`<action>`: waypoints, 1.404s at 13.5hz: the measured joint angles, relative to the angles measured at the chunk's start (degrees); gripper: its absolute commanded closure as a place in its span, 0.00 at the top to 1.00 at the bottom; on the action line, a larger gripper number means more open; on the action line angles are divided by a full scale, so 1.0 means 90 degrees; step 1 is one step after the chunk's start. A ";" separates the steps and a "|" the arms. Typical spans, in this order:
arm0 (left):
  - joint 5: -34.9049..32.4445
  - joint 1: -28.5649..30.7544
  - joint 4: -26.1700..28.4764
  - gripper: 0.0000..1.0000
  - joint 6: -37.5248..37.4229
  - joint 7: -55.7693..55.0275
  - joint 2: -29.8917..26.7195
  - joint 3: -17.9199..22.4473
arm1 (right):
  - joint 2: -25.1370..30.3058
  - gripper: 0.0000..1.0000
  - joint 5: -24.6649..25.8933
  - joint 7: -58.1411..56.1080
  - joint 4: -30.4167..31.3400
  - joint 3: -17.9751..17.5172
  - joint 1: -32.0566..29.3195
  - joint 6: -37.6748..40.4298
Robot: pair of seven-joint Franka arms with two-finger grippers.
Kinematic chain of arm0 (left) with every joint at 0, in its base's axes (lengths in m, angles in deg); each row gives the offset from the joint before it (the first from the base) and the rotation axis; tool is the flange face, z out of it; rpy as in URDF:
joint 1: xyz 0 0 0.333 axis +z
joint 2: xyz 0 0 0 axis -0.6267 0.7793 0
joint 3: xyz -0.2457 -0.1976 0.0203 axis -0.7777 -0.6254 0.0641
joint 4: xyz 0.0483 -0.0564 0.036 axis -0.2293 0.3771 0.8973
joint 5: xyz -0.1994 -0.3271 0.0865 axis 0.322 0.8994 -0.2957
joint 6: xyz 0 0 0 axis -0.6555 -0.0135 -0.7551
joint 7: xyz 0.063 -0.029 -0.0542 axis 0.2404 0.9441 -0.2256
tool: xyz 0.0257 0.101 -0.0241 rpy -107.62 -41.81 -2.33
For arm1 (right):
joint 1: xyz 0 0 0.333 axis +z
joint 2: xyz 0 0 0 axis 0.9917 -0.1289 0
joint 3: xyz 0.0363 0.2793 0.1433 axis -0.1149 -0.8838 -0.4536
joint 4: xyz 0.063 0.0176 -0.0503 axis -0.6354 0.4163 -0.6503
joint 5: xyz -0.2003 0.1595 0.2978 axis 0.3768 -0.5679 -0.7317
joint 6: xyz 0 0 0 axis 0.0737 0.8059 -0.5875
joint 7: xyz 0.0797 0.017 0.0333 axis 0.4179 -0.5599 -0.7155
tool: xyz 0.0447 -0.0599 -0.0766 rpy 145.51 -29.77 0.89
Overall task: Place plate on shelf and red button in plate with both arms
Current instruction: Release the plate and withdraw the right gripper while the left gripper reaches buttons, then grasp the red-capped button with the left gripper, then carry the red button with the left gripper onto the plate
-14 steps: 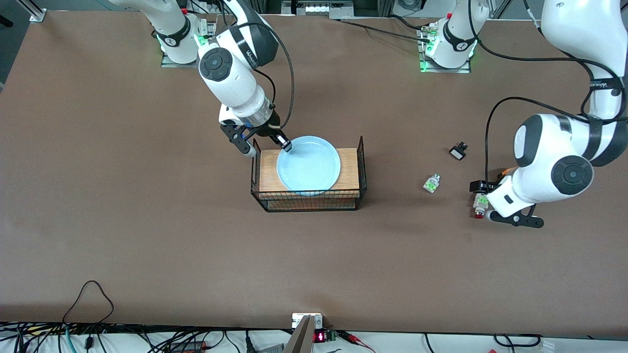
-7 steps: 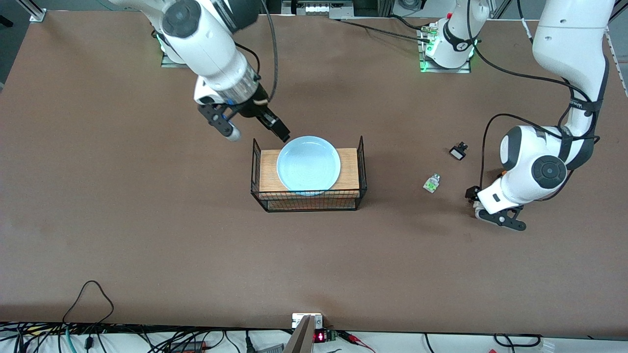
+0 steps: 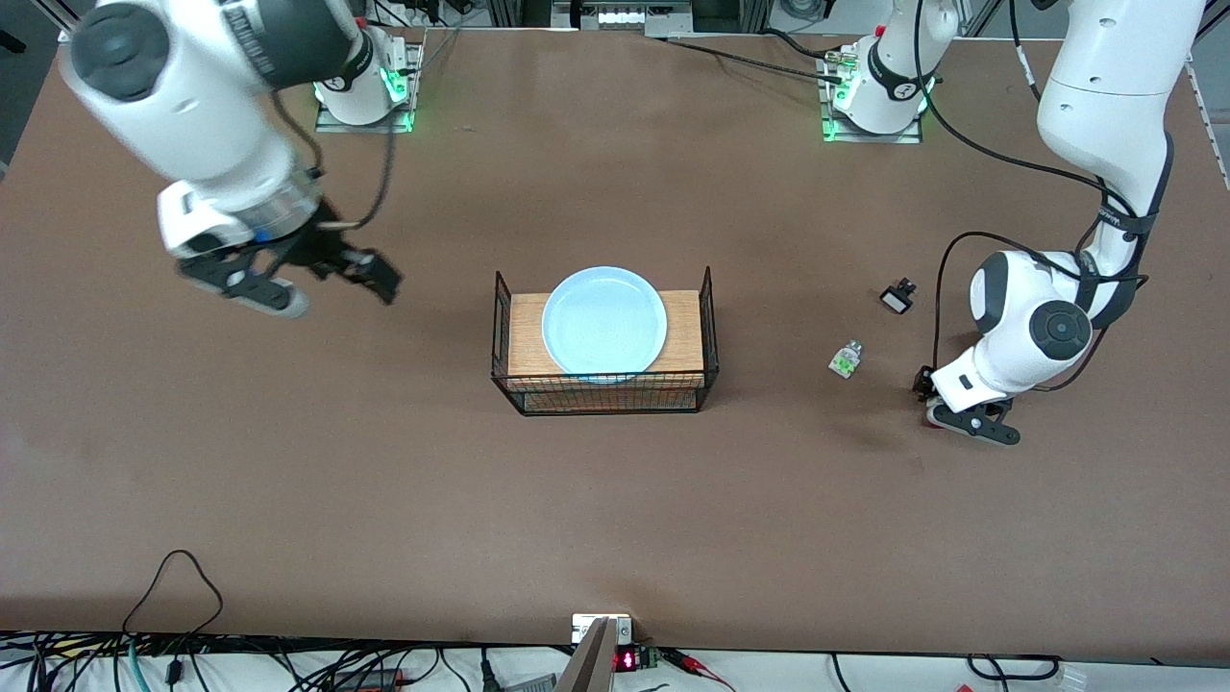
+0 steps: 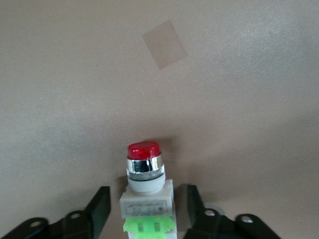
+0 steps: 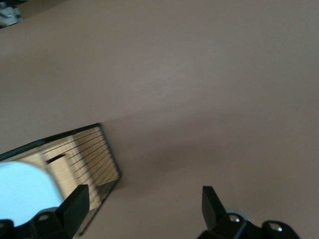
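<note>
The pale blue plate (image 3: 603, 320) lies flat on a wooden board inside a black wire basket (image 3: 605, 404) at mid table. Its edge shows in the right wrist view (image 5: 22, 186). My right gripper (image 3: 336, 288) is open and empty, in the air over bare table toward the right arm's end, apart from the basket; the right wrist view shows its spread jaws (image 5: 143, 194). The red button (image 4: 144, 149) lies on its side between the fingers of my left gripper (image 4: 147, 194). Gaps show on both sides, so it is open. In the front view my left gripper (image 3: 937, 408) hides the button.
A white-and-green part without a red cap (image 3: 845, 358) and a black-and-white part (image 3: 897, 296) lie on the table between the basket and my left gripper. The basket has raised wire ends (image 3: 709, 317). A pale square patch (image 4: 164, 44) marks the table.
My right gripper has left the plate's rim and swung up and away toward the right arm's end. My left gripper has come down around the red button.
</note>
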 measured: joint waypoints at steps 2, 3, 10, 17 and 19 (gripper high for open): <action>0.0000 -0.0003 -0.0001 0.15 -0.0005 0.0003 -0.0007 -0.0007 | 0.0007 1.00 0.0021 -0.0893 -0.0004 0.0015 -0.0664 0.0220; 0.0000 -0.0004 -0.0004 0.14 -0.0048 0.0003 -0.0020 -0.0014 | 0.0010 1.00 0.0029 -0.1456 -0.0006 0.0018 -0.0987 0.0276; 0.0077 -0.0028 -0.0782 0.15 -0.3010 -0.0062 -0.1216 -0.0599 | 0.0254 1.00 0.0032 -0.3841 -0.0018 0.0048 -0.2363 0.0816; 0.1465 -0.0059 -0.3077 0.15 -0.6488 -0.2397 -0.1779 -0.2247 | 0.0674 1.00 0.0032 -0.3967 0.0248 -0.0098 -0.2290 0.0776; 0.1463 -0.0323 -0.3178 0.14 -0.6388 -0.3755 -0.1700 -0.3007 | 0.0685 1.00 0.0036 -0.3973 0.0248 -0.0117 -0.2287 0.0801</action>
